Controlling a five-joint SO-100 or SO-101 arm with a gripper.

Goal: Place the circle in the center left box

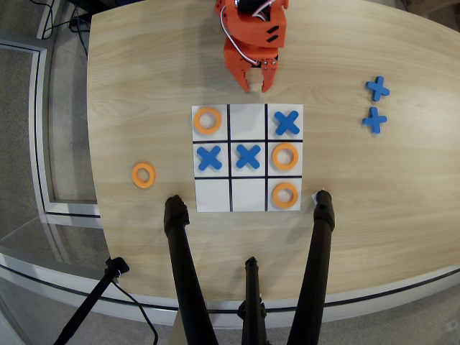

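Orange plastic forms the gripper (pixel 256 85), which is seen in the overhead view just above the board's (pixel 247 203) top edge, over bare table (pixel 144 72). Its two fingers are parted only a little, and nothing is held between them. The arm behind it is cut off by the top of the frame.

Relative to the board, the places are as follows. An orange ring (pixel 208 120) is seen in the top-left cell and a blue cross (pixel 287 122) in the top-right cell, with the top-middle cell bare. In the middle row, crosses are seen in the left cell (pixel 209 157) and the centre cell (pixel 249 156), and a circle (pixel 285 156) lies in the end cell (pixel 276 167) at the right as this view shows it. Another ring (pixel 285 194) lies in the bottom-right cell; the other two bottom cells are bare.

One more ring (pixel 144 175) lies on the table to the left of the board, well apart from it. Two spare crosses (pixel 376 89) (pixel 374 119) lie well to the right of the board.

Black tripod legs (pixel 183 266) cross the lower part of the picture; the board's bottom-left corner is just clear of one of them.
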